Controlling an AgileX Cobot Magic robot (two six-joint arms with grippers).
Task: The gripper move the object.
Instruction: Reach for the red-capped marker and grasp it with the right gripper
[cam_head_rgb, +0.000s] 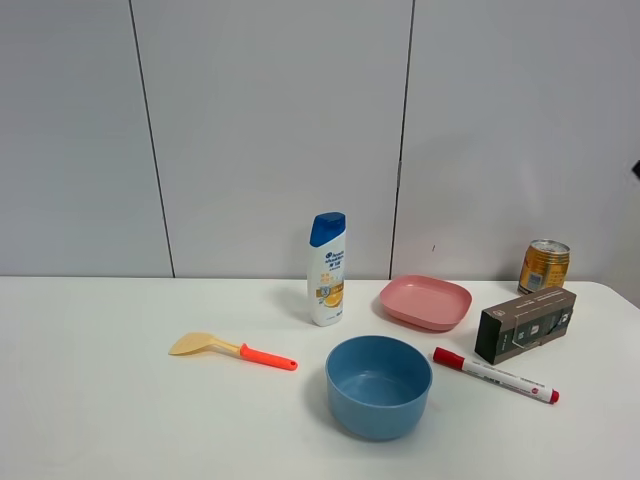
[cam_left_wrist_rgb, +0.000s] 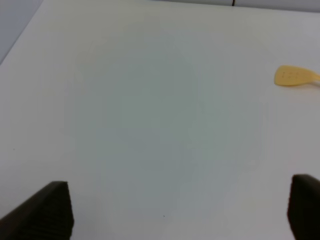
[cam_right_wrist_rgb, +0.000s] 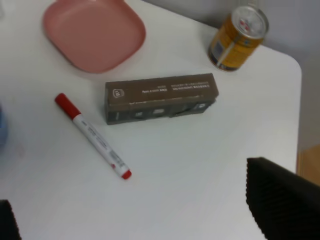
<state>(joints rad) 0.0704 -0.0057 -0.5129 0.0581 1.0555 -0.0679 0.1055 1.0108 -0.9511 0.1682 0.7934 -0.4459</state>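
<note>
Right gripper (cam_right_wrist_rgb: 134, 200) wide, hovering above marker (cam_right_wrist_rgb: 93, 136); left gripper (cam_left_wrist_rgb: 178, 184) wide over table (cam_left_wrist_rgb: 150, 100).

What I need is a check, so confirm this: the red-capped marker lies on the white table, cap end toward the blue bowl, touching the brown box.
Wrong in one respect: the marker is not touching the brown box; the right wrist view shows a clear gap between them. The marker does lie on the white table, cap end toward the blue bowl.

White worktop (cam_head_rgb: 120, 420), beige spatula (cam_head_rgb: 232, 349) left, shampoo bottle (cam_head_rgb: 327, 270) upright, pink plate (cam_head_rgb: 425, 302), blue bowl (cam_head_rgb: 378, 410), marker (cam_head_rgb: 495, 375) beside dark box (cam_head_rgb: 525, 324), gold can (cam_head_rgb: 544, 266) far right
</note>
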